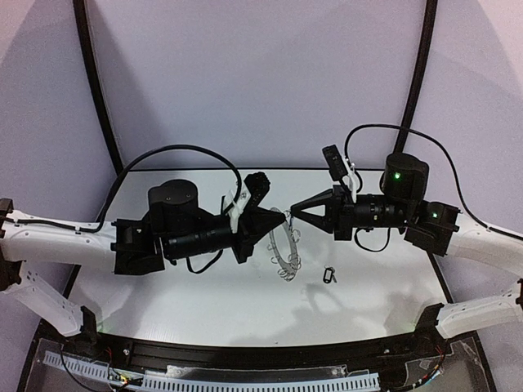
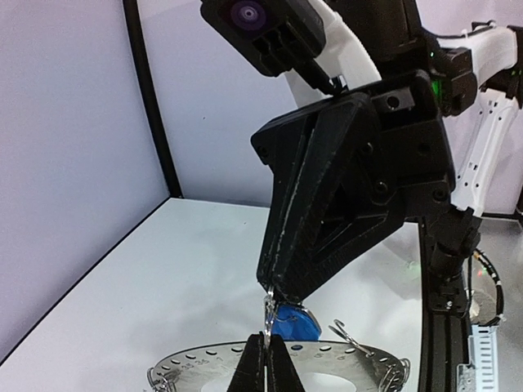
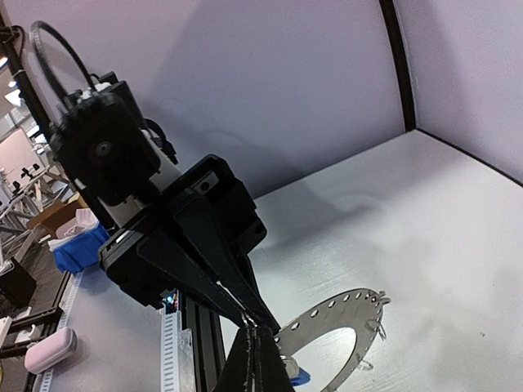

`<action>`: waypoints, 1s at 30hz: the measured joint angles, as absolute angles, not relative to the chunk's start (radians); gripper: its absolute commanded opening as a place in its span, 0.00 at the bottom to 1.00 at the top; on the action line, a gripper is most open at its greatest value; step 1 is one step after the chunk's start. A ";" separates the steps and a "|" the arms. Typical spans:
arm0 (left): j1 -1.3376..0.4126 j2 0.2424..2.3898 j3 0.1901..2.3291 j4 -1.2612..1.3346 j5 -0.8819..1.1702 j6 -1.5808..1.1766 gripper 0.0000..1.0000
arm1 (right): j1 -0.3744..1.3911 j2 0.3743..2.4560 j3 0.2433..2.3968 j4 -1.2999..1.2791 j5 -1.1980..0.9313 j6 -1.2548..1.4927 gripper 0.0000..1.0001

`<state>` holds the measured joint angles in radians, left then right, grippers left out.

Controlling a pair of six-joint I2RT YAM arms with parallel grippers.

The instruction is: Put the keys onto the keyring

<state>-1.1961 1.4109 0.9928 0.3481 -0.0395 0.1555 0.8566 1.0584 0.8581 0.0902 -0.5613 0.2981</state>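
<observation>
The keyring [image 1: 274, 245] hangs tilted above the table between my two gripper tips. My left gripper [image 1: 280, 216] is shut on a thin wire loop at the ring's rim; its tips [image 2: 267, 336] show this in the left wrist view, with the grey ring [image 2: 196, 359] below. My right gripper [image 1: 292, 211] meets it tip to tip and is shut on the same wire loop, where the blue-tagged key [image 2: 296, 325] hangs. The right wrist view shows its fingertips [image 3: 255, 328], the ring [image 3: 328, 317] and the blue tag [image 3: 301, 376]. The black-headed key [image 1: 329, 275] lies on the table.
The white table [image 1: 204, 286] has a black rail along its near edge [image 1: 245, 353]. Pale curtain walls close in the back and sides. Black cables loop behind both arms.
</observation>
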 measured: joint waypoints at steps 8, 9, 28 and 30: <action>-1.228 1.427 0.994 0.307 -0.122 0.202 0.01 | 0.858 1.078 0.891 0.013 -0.538 0.302 0.00; -1.228 1.427 0.994 0.305 -0.124 0.203 0.01 | 0.858 1.079 0.891 0.011 -0.538 0.302 0.00; -1.240 1.501 1.174 -0.009 -0.299 0.092 0.01 | 0.918 1.199 0.994 -0.091 -0.368 0.174 0.00; -1.242 1.508 1.180 -0.030 -0.313 0.069 0.01 | 0.923 1.206 0.997 -0.105 -0.353 0.159 0.00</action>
<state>-1.2423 1.5082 1.1797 -0.0299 -0.3134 0.0689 0.9234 1.2064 0.9970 -0.1051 -0.3534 0.1593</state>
